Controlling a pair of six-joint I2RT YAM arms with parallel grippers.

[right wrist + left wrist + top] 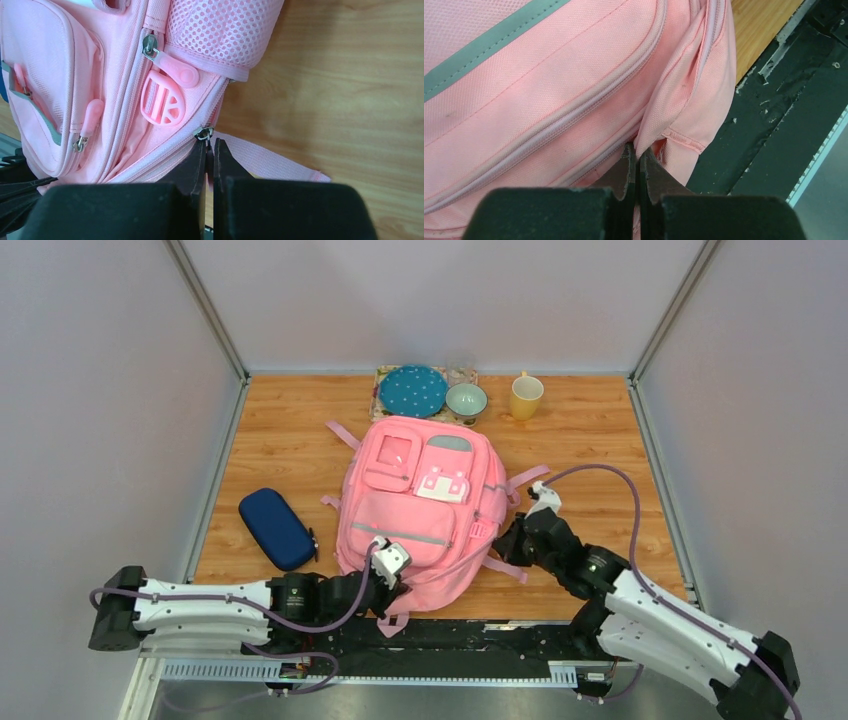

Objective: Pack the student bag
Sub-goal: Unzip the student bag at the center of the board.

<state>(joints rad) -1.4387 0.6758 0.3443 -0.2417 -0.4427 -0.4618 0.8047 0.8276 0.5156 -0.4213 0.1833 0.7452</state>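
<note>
Down at the near edge, the left claw [636, 152] has its fingers squeezed together on a fold of pink fabric at the corner of the student bag [420, 520], with the black base rail [774, 125] just off to its right. Across on the other side, the right claw [210, 145] is pinched tight too: a metal zip slider [203, 133] sits right at its tips and the slider's pink zip pull runs down between the fingers. Just beyond that claw there's a pink buckle [161, 102], above it a mesh side pocket [225, 30], and a pink strap [270, 162] trails out to the claw's right across the table [600, 440]. The bag itself lies flat, front pockets up, stretching away from both claws down the middle of the wood. Out to the left of the left claw and a little farther back, a navy-blue pouch [277, 528] lies apart from the bag. Far beyond both claws, past the bag's far end, a dotted teal plate [413, 390], a pale green bowl [466, 399] and a yellow mug [526, 396] line the back edge.
</note>
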